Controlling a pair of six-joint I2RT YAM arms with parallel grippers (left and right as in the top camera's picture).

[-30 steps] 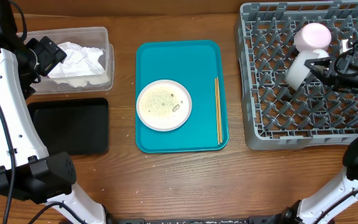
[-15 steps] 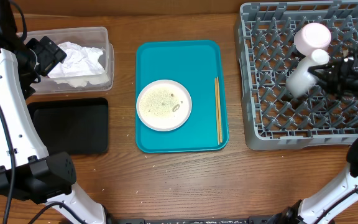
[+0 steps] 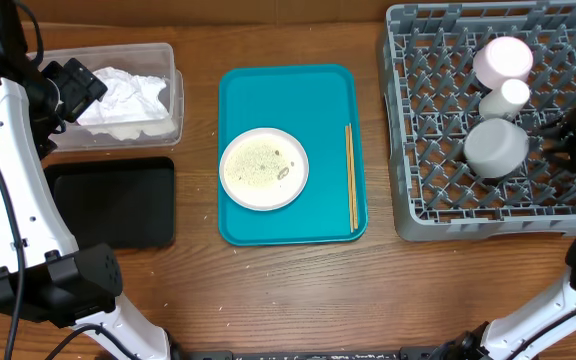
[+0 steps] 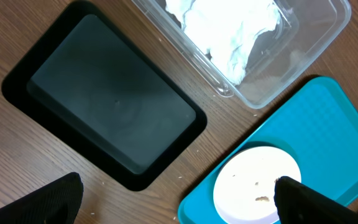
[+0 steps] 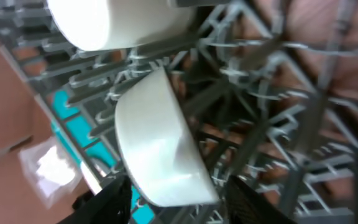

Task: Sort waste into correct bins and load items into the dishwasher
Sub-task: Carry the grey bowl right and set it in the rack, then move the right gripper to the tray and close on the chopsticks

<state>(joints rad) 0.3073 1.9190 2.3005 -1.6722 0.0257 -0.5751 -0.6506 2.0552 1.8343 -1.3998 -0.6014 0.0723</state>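
My left gripper (image 3: 68, 88) hangs wide open and empty over the clear tub's (image 3: 168, 60) left edge, with the napkin (image 3: 123, 95) inside. The plate (image 3: 263, 168) waits on the teal tray (image 3: 288, 225). A second ago my right gripper (image 3: 566, 133) held the whitish-blue bowl (image 3: 496, 147). Now the fingers have parted and let go, and the bowl rests upside down mid-rack in the dish rack (image 3: 408, 215). That item is loaded; I judge the plate comes next.

White arms (image 3: 13, 180), black joints (image 3: 58, 285) (perhaps cabled)

Honestly can't make out any text, label, brand or number anywhere here, not even on the big square grey plastic dish rack (image 3: 430, 205).
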